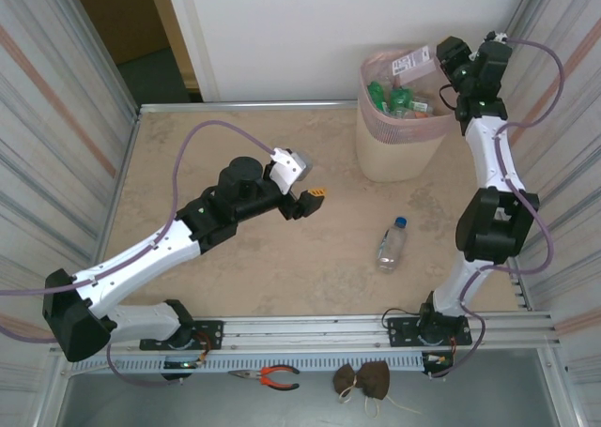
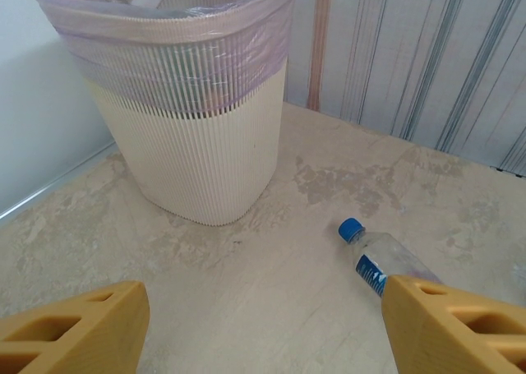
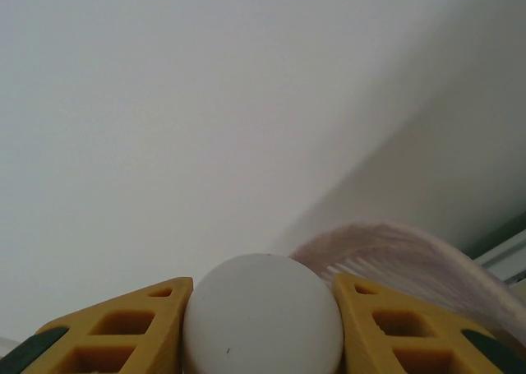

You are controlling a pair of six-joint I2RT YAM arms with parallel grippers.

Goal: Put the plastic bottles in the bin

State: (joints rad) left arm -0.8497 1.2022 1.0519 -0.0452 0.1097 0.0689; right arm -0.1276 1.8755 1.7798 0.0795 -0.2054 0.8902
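The cream ribbed bin [image 1: 399, 155] with a pink liner stands at the back right of the table and holds green and other plastic bottles [image 1: 394, 99]. My right gripper [image 1: 451, 68] hovers over the bin's rim, shut on a white-labelled bottle [image 1: 410, 68]; its rounded white end [image 3: 261, 316] sits between the yellow fingers. A clear bottle with a blue cap and label [image 1: 392, 244] lies on the table in front of the bin. My left gripper [image 1: 311, 200] stands open at mid-table, holding nothing. In the left wrist view that bottle [image 2: 380, 254] lies just beyond the right finger, with the bin [image 2: 197, 152] farther off.
Striped walls close in both sides and a white wall stands behind the bin. Red-handled pliers [image 1: 270, 377] and two brown lumps [image 1: 364, 378] lie below the arms' mounting rail [image 1: 310, 331]. Bare tabletop [image 1: 282, 258] stretches between the left gripper and the lying bottle.
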